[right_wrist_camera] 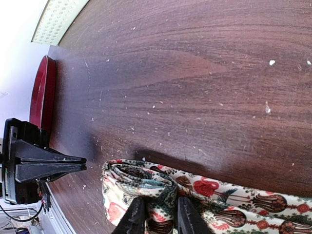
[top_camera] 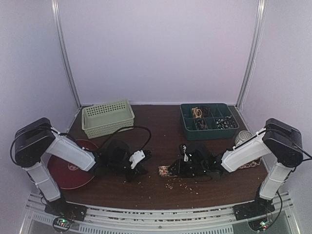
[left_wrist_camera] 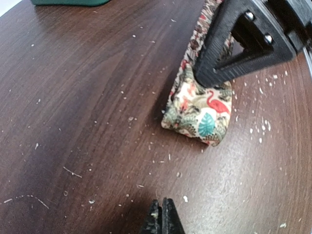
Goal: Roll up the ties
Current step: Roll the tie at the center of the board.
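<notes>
A cream tie [top_camera: 165, 170] printed with red flamingos and teal leaves lies on the wooden table, its left end rolled into a short coil. My right gripper [top_camera: 179, 167] is shut on that coil; its fingers [right_wrist_camera: 138, 213] pinch the folded cloth [right_wrist_camera: 141, 183] from both sides. The left wrist view shows the coil [left_wrist_camera: 197, 109] under the right gripper's black fingers [left_wrist_camera: 214, 68]. The flat rest of the tie [right_wrist_camera: 263, 197] runs off to the right. My left gripper [left_wrist_camera: 163, 207] is shut and empty, low over the table a short way left of the coil [top_camera: 142, 168].
A pale green basket [top_camera: 107, 117] stands at the back left and a teal compartment tray [top_camera: 208, 121] at the back right. A dark red disc [top_camera: 70, 168] lies under the left arm. Pale crumbs [top_camera: 180, 184] dot the table near the tie.
</notes>
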`<state>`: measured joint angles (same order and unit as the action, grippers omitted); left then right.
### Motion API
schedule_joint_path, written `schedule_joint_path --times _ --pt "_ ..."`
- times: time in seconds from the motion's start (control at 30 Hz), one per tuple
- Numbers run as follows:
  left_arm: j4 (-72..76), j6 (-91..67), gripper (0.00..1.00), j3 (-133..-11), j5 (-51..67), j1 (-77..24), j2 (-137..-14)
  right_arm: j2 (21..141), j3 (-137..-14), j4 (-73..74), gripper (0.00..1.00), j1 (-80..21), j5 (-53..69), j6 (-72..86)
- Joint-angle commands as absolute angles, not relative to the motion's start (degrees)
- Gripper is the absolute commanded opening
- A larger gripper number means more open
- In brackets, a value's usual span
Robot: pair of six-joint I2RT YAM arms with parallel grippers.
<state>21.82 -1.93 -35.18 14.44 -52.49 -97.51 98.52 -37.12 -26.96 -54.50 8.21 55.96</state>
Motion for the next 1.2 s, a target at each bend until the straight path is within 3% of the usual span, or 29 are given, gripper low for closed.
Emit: schedule_joint_path --times 0.0,0.63,0.97,1.17 --pt "30.97 -10.06 0.0 -34.77 12.9 -53.5 -98.73 96.91 -37.62 -23.48 0.25 -54.23 6.38 54.58" --pt "35.26 -16.35 0.0 -43.89 19.49 -56.1 -110.71 95.93 -37.19 -22.92 0.24 -54.24 5.54 54.16" --pt "39.18 -19.08 0.0 -44.38 22.62 -56.16 -109.93 93.82 -36.18 -21.71 0.25 -54.24 4.36 53.91" --pt "35.54 -18.81 0.0 -44.05 17.81 -56.16 -108.92 94.02 -35.86 -21.16 0.25 -54.05 3.92 53.43"
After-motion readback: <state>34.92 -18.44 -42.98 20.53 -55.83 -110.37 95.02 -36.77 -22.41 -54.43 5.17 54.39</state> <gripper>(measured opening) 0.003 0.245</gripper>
